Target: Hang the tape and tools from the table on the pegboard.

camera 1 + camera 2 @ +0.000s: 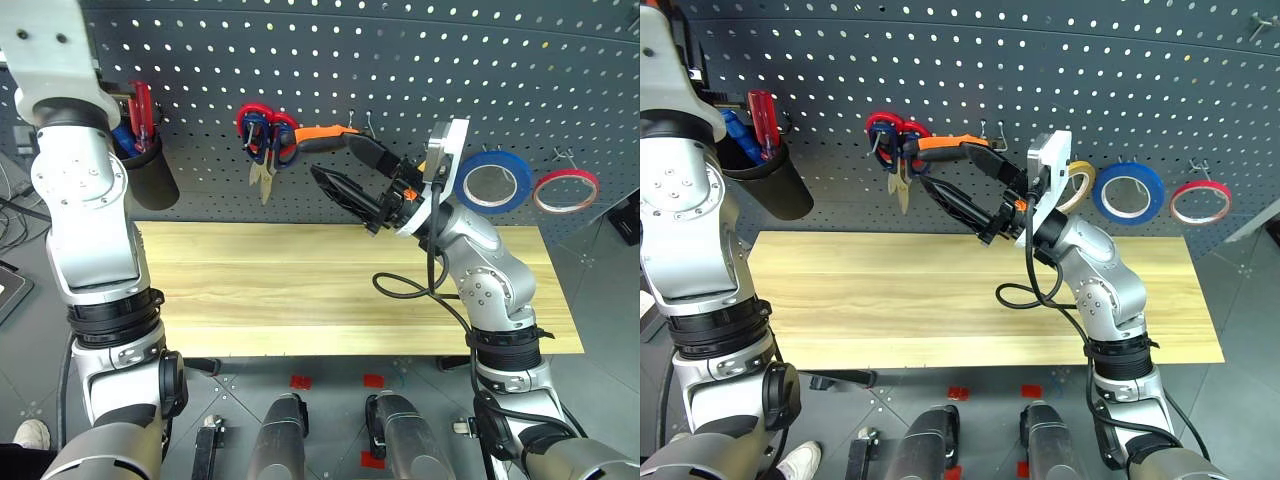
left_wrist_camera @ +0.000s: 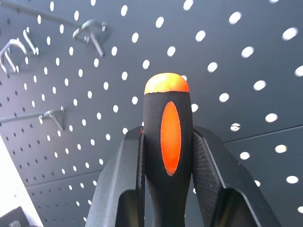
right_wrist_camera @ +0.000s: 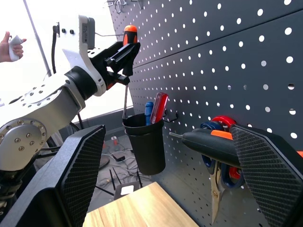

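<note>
My left gripper [image 2: 168,135] is shut on the orange-and-black screwdriver [image 2: 165,90], held handle up in front of the pegboard [image 1: 420,70]. In the right wrist view, the screwdriver's thin shaft [image 3: 125,97] reaches down to the rim of a black cup [image 3: 144,146]. My right gripper [image 1: 357,172] stands open just in front of the orange-and-black pliers [image 1: 325,134], which hang on a hook; its fingers do not touch them. A pair of scissors [image 1: 262,140] with red-and-blue handles hangs there. The blue tape roll [image 1: 493,181] hangs to the right.
The black cup [image 1: 150,178] on the pegboard holds a red and a blue screwdriver. A thin red roll [image 1: 565,190] and a thin yellow roll [image 1: 1077,185] hang near the blue tape. The wooden table [image 1: 300,290] lies below. A person's hand [image 3: 12,45] shows far off.
</note>
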You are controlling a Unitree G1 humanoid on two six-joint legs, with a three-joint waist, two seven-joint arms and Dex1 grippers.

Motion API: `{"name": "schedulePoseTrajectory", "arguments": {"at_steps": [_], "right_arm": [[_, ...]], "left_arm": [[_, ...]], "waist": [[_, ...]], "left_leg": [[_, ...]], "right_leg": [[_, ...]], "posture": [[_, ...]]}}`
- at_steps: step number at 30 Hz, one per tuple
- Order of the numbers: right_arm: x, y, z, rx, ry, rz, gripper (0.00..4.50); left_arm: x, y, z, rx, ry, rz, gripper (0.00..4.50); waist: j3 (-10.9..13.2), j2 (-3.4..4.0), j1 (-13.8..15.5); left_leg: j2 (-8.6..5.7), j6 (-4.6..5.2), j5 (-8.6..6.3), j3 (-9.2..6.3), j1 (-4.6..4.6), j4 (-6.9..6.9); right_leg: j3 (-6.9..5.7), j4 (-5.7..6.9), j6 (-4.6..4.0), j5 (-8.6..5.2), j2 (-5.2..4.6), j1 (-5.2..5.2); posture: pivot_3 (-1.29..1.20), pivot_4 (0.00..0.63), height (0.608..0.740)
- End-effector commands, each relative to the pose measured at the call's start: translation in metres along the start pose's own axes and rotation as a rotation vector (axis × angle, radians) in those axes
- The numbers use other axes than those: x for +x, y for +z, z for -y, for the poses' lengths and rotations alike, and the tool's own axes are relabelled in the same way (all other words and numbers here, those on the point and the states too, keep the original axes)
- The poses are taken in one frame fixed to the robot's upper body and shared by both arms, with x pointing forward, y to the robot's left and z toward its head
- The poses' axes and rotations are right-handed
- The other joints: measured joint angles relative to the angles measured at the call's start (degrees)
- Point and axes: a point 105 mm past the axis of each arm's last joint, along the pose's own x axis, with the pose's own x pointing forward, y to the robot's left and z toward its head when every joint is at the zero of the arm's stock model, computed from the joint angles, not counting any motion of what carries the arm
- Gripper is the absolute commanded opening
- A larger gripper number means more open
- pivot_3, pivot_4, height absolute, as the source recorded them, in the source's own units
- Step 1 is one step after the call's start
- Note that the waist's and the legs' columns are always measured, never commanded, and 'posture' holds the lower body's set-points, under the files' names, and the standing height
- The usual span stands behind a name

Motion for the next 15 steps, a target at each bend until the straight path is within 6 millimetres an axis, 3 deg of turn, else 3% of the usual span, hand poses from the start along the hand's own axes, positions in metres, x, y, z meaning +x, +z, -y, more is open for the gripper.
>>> {"name": "schedulePoseTrajectory", "arguments": {"at_steps": [1,10,15], "right_arm": [[0.000,0.008,-0.005,-0.037,0.021,0.024,4.50],[-0.001,0.008,-0.001,-0.045,0.006,0.018,4.50],[-0.001,0.007,0.000,-0.057,-0.002,0.010,4.50]], "left_arm": [[0.001,-0.003,-0.003,-0.033,0.031,-0.011,0.99],[-0.002,-0.014,0.000,-0.061,0.044,-0.060,0.99],[-0.011,-0.035,-0.004,-0.048,0.091,-0.169,0.99]], "waist": [[-0.10,-0.04,0.01],[-0.10,-0.04,-0.11],[-0.12,-0.05,-0.16]], "left_leg": [[0.01,0.00,0.00,0.01,0.00,0.00],[0.01,0.00,0.00,0.01,0.00,0.03],[0.00,0.00,0.00,0.05,0.00,0.04]], "right_leg": [[-0.01,0.01,0.00,0.00,0.00,0.00],[0.00,0.06,0.00,0.00,0.00,-0.01],[0.03,0.08,0.00,0.00,0.00,-0.01]], "posture": [[-0.03,0.201,0.740],[-0.04,0.208,0.740],[-0.04,0.208,0.740]]}}
